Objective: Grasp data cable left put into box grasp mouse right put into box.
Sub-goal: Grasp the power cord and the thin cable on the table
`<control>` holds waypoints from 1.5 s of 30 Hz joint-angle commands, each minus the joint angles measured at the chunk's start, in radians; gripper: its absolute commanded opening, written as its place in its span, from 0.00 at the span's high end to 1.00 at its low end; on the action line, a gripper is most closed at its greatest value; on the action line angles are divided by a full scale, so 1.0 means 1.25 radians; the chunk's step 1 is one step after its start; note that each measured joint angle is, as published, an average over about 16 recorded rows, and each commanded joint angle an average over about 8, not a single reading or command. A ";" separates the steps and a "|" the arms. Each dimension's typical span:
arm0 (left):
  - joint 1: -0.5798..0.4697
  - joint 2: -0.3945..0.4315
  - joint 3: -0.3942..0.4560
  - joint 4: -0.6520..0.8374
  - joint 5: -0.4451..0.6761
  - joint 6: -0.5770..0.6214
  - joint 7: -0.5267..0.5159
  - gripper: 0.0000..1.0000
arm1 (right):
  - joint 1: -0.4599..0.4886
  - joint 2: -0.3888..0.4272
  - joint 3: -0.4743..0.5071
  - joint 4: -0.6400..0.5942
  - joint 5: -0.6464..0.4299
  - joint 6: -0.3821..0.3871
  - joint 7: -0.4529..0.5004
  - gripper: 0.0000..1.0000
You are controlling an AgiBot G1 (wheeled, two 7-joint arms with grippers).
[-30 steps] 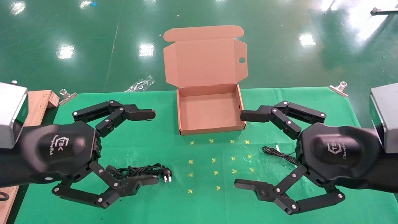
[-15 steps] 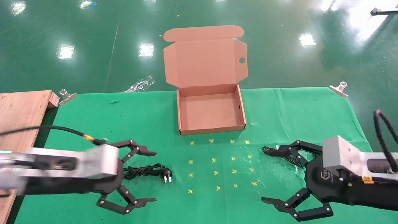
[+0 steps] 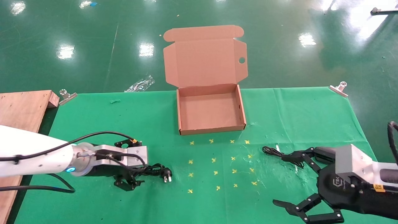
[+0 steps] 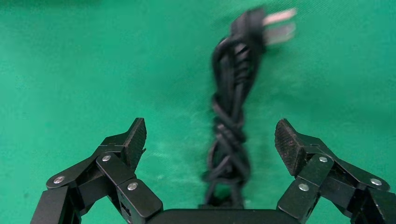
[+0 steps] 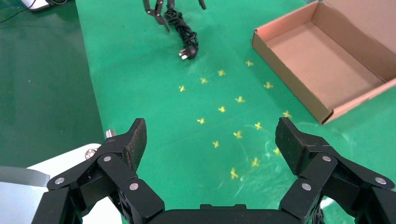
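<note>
Lying bundled on the green surface, the power cable has its twisted black coils running toward the left gripper and its plug with two silver prongs pointing toward the middle of the cloth. In the left wrist view the cable runs straight up the gap between the two spread fingers, which stand wide on either side without touching it. The gripper sits low over the bundle's near end.

Past a patch of yellow cross marks, the box stands open at the far middle of the surface, its tray bare and its lid flapped back with a round hole in one side flap.

On the right, a thin black cord trails out from under the right gripper, whose fingers are spread wide; the mouse itself is hidden behind that gripper. A wooden board lies at the surface's far left corner.
</note>
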 commanded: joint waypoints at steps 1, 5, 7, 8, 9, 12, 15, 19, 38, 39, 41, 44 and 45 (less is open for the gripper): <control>0.001 0.018 0.013 0.001 0.042 -0.009 -0.022 0.00 | -0.014 0.008 0.006 0.001 0.008 0.005 -0.007 0.00; 0.004 0.028 0.021 0.001 0.069 -0.014 -0.042 0.00 | -0.024 0.016 0.006 0.002 0.002 0.011 -0.011 0.00; 0.005 0.031 0.022 0.000 0.076 -0.013 -0.049 0.00 | -0.026 0.019 0.003 0.002 -0.013 0.018 -0.012 0.00; 0.004 0.031 0.023 -0.001 0.078 -0.013 -0.051 0.00 | -0.026 0.019 0.000 0.002 -0.024 0.023 -0.012 0.00; 0.004 0.032 0.023 -0.001 0.079 -0.013 -0.053 0.00 | -0.025 0.020 -0.004 0.002 -0.040 0.029 -0.012 0.00; 0.004 0.033 0.023 -0.002 0.081 -0.012 -0.056 0.00 | -0.018 0.014 -0.023 -0.001 -0.108 0.058 -0.006 0.00; 0.004 0.033 0.024 -0.002 0.081 -0.011 -0.056 0.00 | -0.002 -0.007 -0.050 -0.011 -0.198 0.096 0.008 0.00; 0.004 0.033 0.024 -0.002 0.081 -0.011 -0.056 0.00 | 0.037 -0.061 -0.088 -0.047 -0.315 0.140 0.027 0.00; 0.004 0.033 0.024 -0.002 0.082 -0.012 -0.056 0.56 | 0.286 -0.315 -0.182 -0.489 -0.518 0.164 -0.087 0.12; 0.004 0.034 0.024 -0.002 0.082 -0.012 -0.056 0.69 | 0.290 -0.319 -0.184 -0.499 -0.521 0.167 -0.089 0.25; 0.004 0.034 0.024 -0.002 0.083 -0.012 -0.056 0.94 | 0.295 -0.324 -0.185 -0.512 -0.525 0.170 -0.091 0.50; 0.004 0.034 0.024 -0.002 0.083 -0.012 -0.056 1.00 | 0.297 -0.326 -0.186 -0.516 -0.526 0.172 -0.091 0.87; 0.004 0.034 0.024 -0.002 0.082 -0.012 -0.056 1.00 | 0.296 -0.325 -0.185 -0.513 -0.525 0.171 -0.091 0.95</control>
